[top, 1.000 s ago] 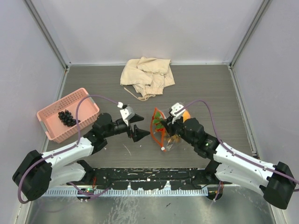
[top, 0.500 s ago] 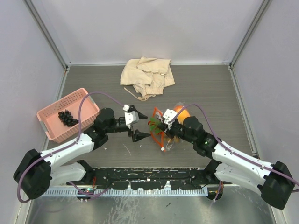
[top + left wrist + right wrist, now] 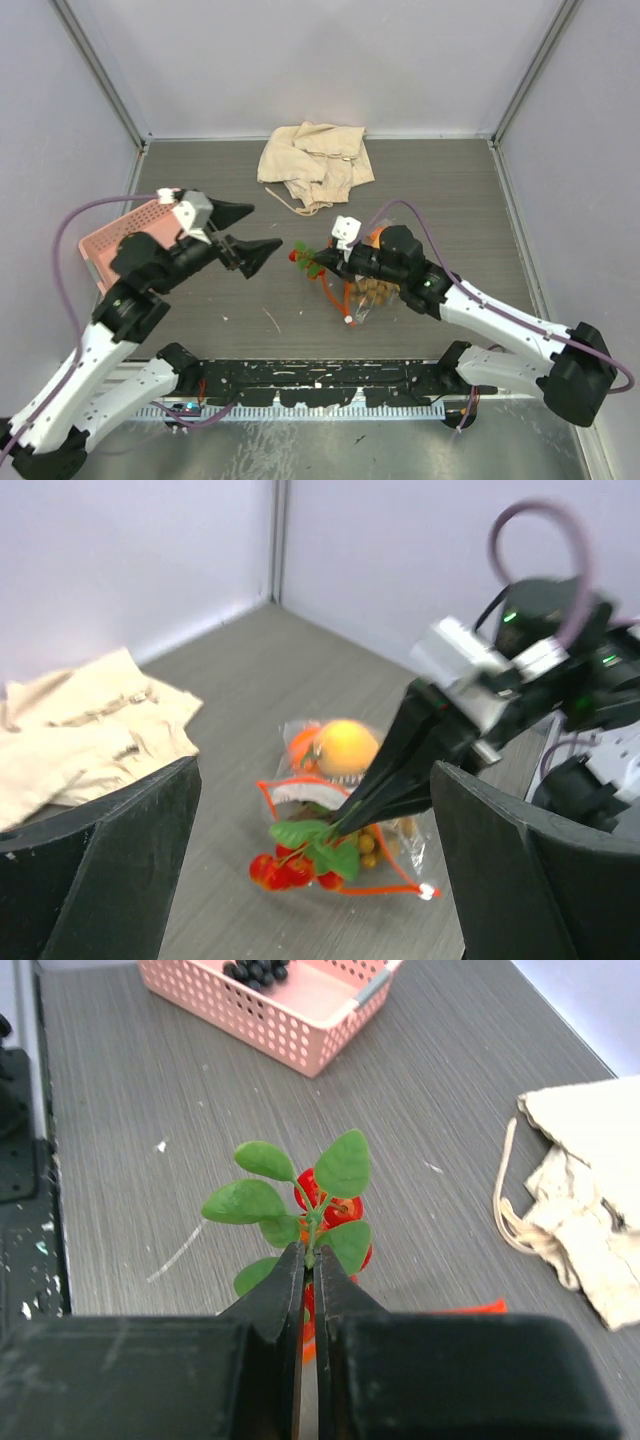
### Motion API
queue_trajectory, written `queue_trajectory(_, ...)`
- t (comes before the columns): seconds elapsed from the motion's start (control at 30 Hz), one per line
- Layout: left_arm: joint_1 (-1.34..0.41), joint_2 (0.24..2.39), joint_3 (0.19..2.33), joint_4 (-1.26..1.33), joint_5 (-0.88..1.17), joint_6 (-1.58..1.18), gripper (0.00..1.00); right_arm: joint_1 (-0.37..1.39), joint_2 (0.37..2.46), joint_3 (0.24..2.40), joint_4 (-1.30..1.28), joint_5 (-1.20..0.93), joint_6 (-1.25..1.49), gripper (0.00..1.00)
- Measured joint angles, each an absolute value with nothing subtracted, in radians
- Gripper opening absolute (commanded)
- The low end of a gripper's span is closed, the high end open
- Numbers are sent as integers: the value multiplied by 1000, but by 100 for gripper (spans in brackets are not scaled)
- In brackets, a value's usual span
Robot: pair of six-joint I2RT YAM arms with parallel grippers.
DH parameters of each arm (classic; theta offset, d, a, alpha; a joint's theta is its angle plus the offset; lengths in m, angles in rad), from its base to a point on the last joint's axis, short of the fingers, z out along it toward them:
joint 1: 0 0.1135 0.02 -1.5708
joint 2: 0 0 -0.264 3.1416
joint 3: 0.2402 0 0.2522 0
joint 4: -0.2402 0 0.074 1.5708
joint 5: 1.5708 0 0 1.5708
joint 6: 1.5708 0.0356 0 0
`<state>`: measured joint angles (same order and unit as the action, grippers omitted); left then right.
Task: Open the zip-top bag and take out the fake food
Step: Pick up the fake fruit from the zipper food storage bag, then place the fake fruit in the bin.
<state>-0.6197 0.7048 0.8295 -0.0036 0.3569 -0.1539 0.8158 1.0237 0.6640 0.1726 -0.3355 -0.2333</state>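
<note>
right gripper (image 3: 308, 1257): pinched on stem of red berry sprig (image 3: 345, 1210) | pink basket (image 3: 290, 1035) holding dark grapes (image 3: 255, 969): top | beige cloth (image 3: 590, 1180): right

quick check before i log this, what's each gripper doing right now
left gripper: open, empty
right gripper: shut on the stem of the berry sprig

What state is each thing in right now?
Left gripper: open, empty, raised.
Right gripper: shut on the stem of the berry sprig.
Berry sprig: held by its stem.
Bag: lying on the table, mouth looks open.
Orange fruit: inside the bag.
Basket: holding dark grapes.
Cloth: crumpled.
</note>
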Motion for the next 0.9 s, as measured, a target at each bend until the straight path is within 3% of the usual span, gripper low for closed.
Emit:
queue_trajectory(0.13,-619,657,1012,-194,284,-184,98,815,1133,778,178,-388,-196,1)
queue_trajectory(0.27,-619,740,1249,-362,240,-199,98,814,1281,911,206,-430,-120,1)
queue_trajectory(0.43,-619,791,1340,-450,242,-202,98,814,1460,1052,251,-463,2,1)
queue_trajectory(0.67,-619,860,1350,-390,290,-272,98,831,1707,1288,297,-471,148,1)
queue_trajectory(0.9,-619,1087,1499,-276,367,-362,98,851,1967,1587,332,-478,278,1)
